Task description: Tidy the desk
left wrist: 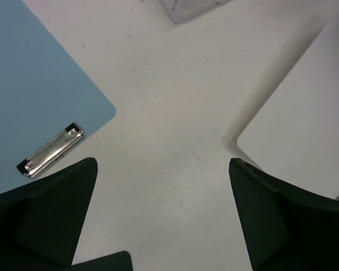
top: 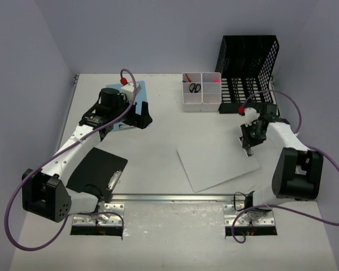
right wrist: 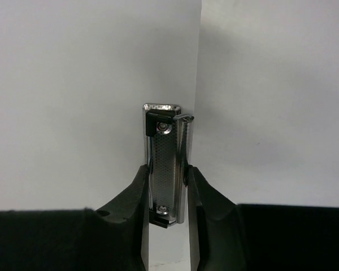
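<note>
The desk (top: pixel 158 141) is a large off-white tabletop with a metal rail (top: pixel 169 197) along its near edge. A white clipboard (top: pixel 214 161) lies right of centre. My right gripper (top: pixel 249 140) is shut on its metal clip (right wrist: pixel 166 141) at the board's right edge; in the right wrist view the right gripper (right wrist: pixel 166 169) has both fingers pressed on the clip's sides. A blue clipboard (top: pixel 130 93) lies at the back left. My left gripper (top: pixel 142 116) is open and empty just beside it; the left wrist view shows the left gripper (left wrist: pixel 163 169) over bare desk, with the blue board's clip (left wrist: pixel 51 149) to the left.
A black clipboard (top: pixel 99 169) lies at the front left beside the left arm. Two small white bins (top: pixel 201 90) with scissors and a red item stand at the back centre. A black mesh file rack (top: pixel 248 68) stands at the back right. The white board's corner (left wrist: pixel 305 130) shows right of the left gripper.
</note>
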Action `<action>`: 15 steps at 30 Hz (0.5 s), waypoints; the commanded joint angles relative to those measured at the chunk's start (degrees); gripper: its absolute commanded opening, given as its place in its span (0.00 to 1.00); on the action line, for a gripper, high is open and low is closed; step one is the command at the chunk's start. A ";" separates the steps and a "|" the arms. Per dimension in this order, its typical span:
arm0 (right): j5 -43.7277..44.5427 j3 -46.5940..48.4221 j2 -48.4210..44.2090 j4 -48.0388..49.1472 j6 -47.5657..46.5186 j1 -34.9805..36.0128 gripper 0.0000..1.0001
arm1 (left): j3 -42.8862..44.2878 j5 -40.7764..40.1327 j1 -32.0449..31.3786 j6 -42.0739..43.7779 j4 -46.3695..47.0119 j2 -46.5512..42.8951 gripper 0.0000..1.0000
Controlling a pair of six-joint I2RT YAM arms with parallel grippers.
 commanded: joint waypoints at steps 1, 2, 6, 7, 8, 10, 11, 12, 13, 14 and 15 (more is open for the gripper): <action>-6.34 10.20 -5.06 -2.37 -0.69 2.67 0.01 | -0.50 10.53 0.26 -0.40 5.62 -1.77 1.00; -6.61 11.70 -5.42 -3.42 -1.04 3.64 0.01 | -0.85 15.17 0.35 -0.75 6.77 -2.12 1.00; -6.70 16.01 -8.40 -3.35 -5.33 9.35 0.01 | -3.23 24.87 0.26 -4.96 12.48 -2.92 1.00; -5.74 15.93 -9.28 -2.82 -6.22 10.49 0.01 | -3.49 26.45 0.26 -6.01 14.76 -2.92 0.99; -5.04 15.50 -10.85 -1.16 -7.18 14.16 0.01 | -3.84 28.99 0.26 -8.20 16.17 -2.74 0.99; -3.37 14.79 -12.36 0.43 -10.00 16.99 0.01 | -3.58 30.68 0.35 -9.71 17.85 -1.78 0.97; -1.10 14.44 -12.88 2.00 -10.61 19.53 0.01 | -2.62 30.86 0.00 -10.67 17.94 -1.25 0.97; -0.12 14.53 -13.41 2.45 -11.49 20.60 0.01 | -2.01 30.86 -0.18 -10.77 17.86 -0.20 0.97; 1.89 14.70 -13.50 2.89 -11.59 22.52 0.01 | -1.48 30.69 -0.61 -10.77 17.59 0.33 0.97; 2.87 15.22 -13.59 3.42 -11.59 23.41 0.01 | -0.34 30.34 -0.97 -10.86 17.77 0.86 0.97; 3.32 15.75 -13.59 3.51 -11.33 24.12 0.01 | 0.28 29.90 -1.41 -10.86 17.77 1.99 0.97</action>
